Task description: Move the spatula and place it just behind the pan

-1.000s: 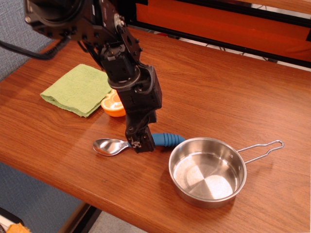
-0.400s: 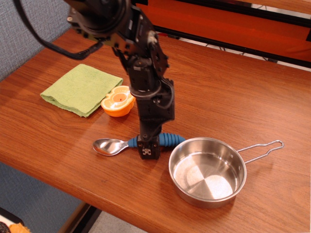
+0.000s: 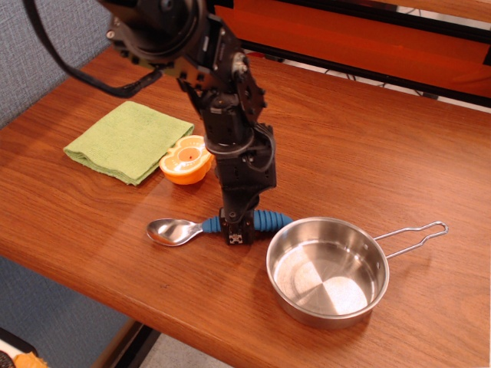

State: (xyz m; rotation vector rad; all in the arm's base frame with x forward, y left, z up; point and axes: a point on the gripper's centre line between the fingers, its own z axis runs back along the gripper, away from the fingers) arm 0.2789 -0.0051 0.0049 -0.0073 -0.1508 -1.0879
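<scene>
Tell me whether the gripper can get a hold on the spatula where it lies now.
Probably yes. The gripper is already down over the blue handle of the spatula, which lies flat beside the pan, with nothing lying on it.

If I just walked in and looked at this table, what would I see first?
Probably the big black arm reaching down in the middle, its claw right over the blue handle of the spatula lying near the front edge. Next, the shiny pan just right of it, empty, its wire handle pointing right. Behind them, an orange toy sits touching a green cloth.
</scene>
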